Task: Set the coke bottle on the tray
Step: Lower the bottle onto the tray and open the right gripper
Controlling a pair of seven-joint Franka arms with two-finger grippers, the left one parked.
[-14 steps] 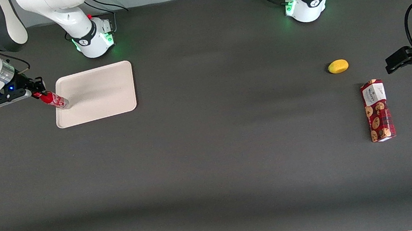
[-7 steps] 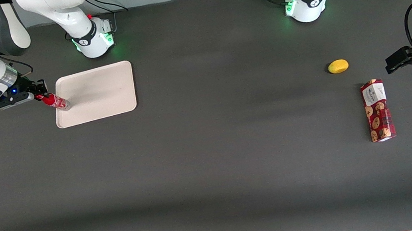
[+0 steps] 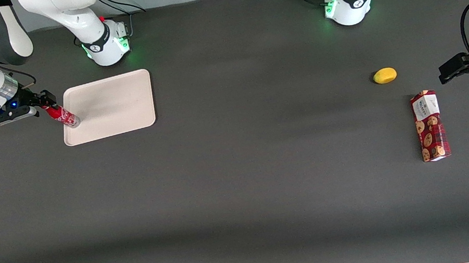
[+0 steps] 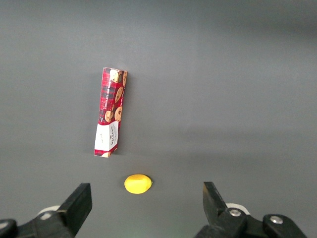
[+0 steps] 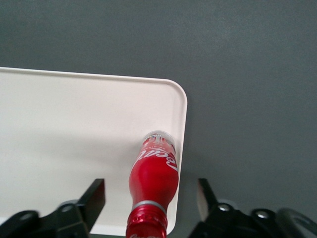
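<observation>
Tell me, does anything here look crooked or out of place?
Nothing is spilled or damaged. The coke bottle stands on the tray right at its edge, and the open gripper is at its cap. A cookie box lies flat beside a lemon.

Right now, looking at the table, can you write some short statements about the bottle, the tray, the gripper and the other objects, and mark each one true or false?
1. The coke bottle stands with its base on the tray, near one edge. True.
2. The gripper is shut on the bottle. False: its fingers stand apart on either side of the bottle, not touching it.
3. The lemon lies on the tray. False: it lies on the table, toward the parked arm's end.
4. The cookie box lies nearer the front camera than the lemon. True.
5. The bottle's cap is off. False: the red cap is on.
</observation>
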